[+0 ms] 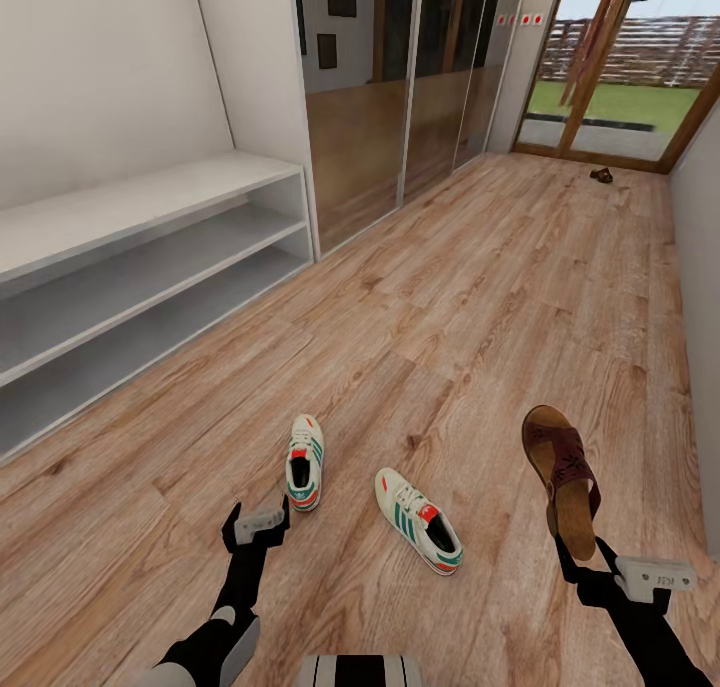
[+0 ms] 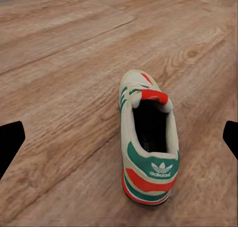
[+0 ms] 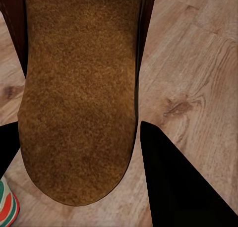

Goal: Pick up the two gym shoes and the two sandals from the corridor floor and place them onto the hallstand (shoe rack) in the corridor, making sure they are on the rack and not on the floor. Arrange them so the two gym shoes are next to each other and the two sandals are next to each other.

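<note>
Right pincer (image 1: 575, 557) clamps the maroon cork-footbed sandal (image 1: 565, 477) by its heel; it might slip. Left pincer (image 1: 258, 525) gapes apart behind a cream green-striped sneaker (image 1: 305, 460).

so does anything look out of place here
Yes: one dark sandal lies alone far down the corridor by the glass door, away from the rest. The two gym shoes lie apart, pointing different ways. The right end effector holds the other sandal.

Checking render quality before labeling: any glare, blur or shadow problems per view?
Head view: sharp; mirrored doors reflect the floor, no harsh glare. Left wrist view: gym shoe crisp with a soft shadow. Right wrist view: sandal footbed close up, soft and grainy, in the right hand.
</note>
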